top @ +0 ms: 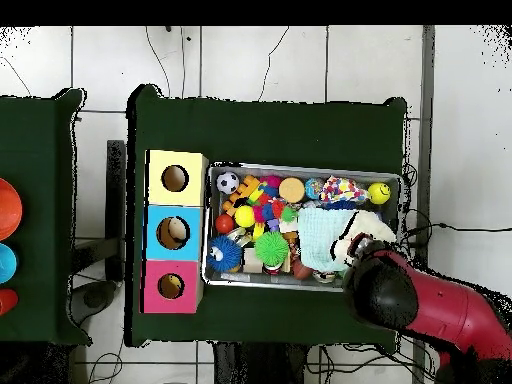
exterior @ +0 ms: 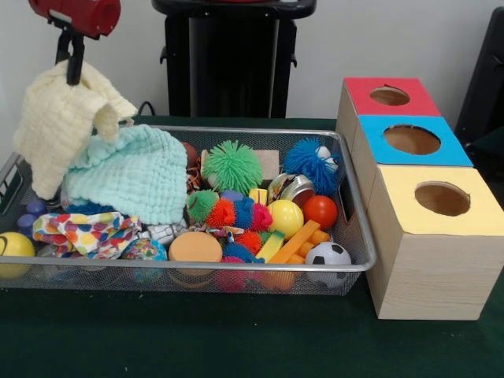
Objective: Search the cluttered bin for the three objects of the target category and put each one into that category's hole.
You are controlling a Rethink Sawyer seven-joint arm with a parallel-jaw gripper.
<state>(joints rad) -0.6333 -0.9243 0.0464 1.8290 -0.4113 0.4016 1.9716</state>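
Front view: claw [exterior: 75, 69] pinching a cream, waffle-textured cloth [exterior: 59, 130], apparently lifted above the bin [exterior: 358, 206].

A dark green bench [exterior: 197, 339] fills the lower frame. A second green bench [top: 35, 215], at the overhead view's left edge, carries coloured discs [top: 5, 210].

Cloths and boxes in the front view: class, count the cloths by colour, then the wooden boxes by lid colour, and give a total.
Cream cloth, hanging from the gripper: 1
Mint-green cloth: 1
Multicoloured spotted cloth: 1
Red-topped box: 1
Blue-topped box: 1
Yellow-topped box: 1
Total: 6
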